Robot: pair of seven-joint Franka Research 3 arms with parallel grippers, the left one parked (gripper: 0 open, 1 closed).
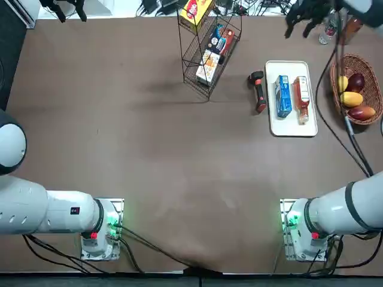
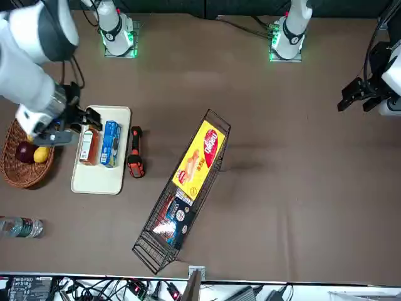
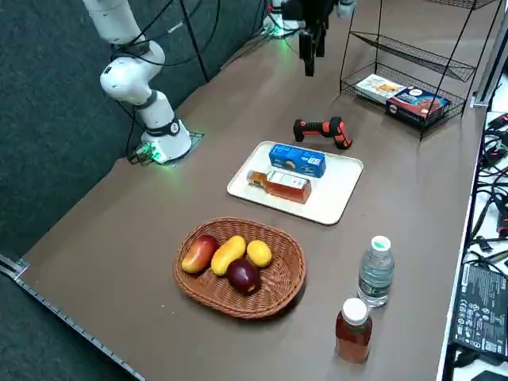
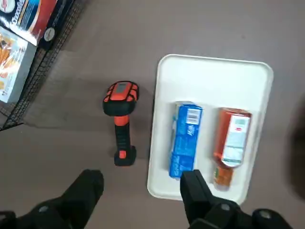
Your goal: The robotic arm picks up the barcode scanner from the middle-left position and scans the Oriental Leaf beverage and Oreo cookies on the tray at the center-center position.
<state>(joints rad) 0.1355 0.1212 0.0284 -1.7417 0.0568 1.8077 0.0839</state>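
Jaws spread wide and empty: in the wrist view we see the right gripper (image 4: 140, 188) with its two black fingers (image 4: 195, 188) well apart, nothing between them, held high above the table and looking straight down. We read that as a survey pose before the descent, since the barcode scanner (image 4: 121, 119) sits in plain view below, untouched.

The scanner lies flat on the brown table (image 1: 119, 149), just beside the long edge of the tray (image 1: 291, 128), not on it, handle running parallel to that edge. Lying on its side with the handle clear all round, it looks easy to take from above; we judge the handle, not the orange head, to be the place to close on.

The tray holds two things side by side, both lying lengthwise: the Oreo cookies (image 1: 283, 95) on the scanner's side and the Oriental Leaf beverage (image 1: 301, 98) on the far side, close together. Both lie with printed faces up, which should suit scanning; we see a barcode patch on the Oreo pack's end in the wrist view.

The wicker basket (image 3: 286, 294) near the tray holds fruit, yellow and dark red pieces. The wire rack (image 2: 182, 207) stands beyond the scanner with a yellow box (image 2: 200, 157) on top and packets lower down. Two bottles (image 3: 365, 302) stand near the table edge, not part of the job.
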